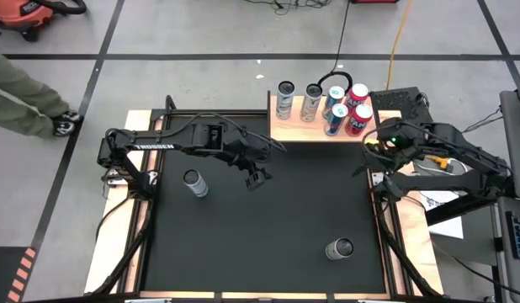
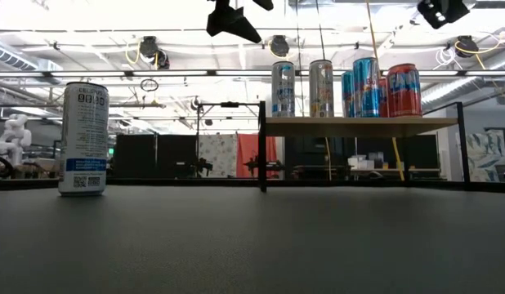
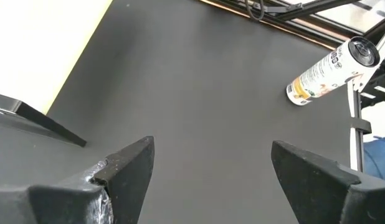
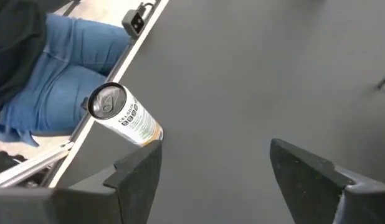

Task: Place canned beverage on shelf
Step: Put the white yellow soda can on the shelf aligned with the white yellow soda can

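Note:
The light wooden shelf stands at the mat's far edge, right of the middle, and several cans stand upright on its top. Two more cans stand upright on the black mat: a white one with a blue band on the left, and a white one with an orange foot near the right front. My left gripper hangs open above the mat's middle. My right gripper hangs open at the mat's right edge, beside the shelf.
A black cable loops behind the shelf. Papers lie right of the table beside the right arm's base. A person's trouser leg shows at the far left, and legs in jeans show beyond the mat's edge.

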Controlling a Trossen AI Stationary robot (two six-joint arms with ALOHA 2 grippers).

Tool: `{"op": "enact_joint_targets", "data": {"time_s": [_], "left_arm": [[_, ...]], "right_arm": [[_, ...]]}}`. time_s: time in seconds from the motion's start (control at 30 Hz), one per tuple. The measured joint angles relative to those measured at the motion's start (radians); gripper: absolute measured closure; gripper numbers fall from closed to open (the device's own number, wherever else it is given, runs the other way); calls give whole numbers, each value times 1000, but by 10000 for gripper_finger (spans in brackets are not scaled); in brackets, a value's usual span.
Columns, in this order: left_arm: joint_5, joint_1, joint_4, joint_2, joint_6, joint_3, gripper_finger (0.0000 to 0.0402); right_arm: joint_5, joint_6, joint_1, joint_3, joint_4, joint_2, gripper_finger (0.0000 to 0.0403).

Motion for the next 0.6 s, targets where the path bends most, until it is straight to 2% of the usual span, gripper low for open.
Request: {"op": "enact_joint_targets", "data": {"time_s": [0.23,0.37,0.6], "left_arm": [[0,0,4,0,-1,0,79],[0,0,6,0,-1,0,79],[0,0,5,0,-1,0,79]], "right_arm": [[-30,0,106,-23,98,19,126],[-30,82,180,-23,155,31,126],[-29,229,337,-23,365,82,126]]}}
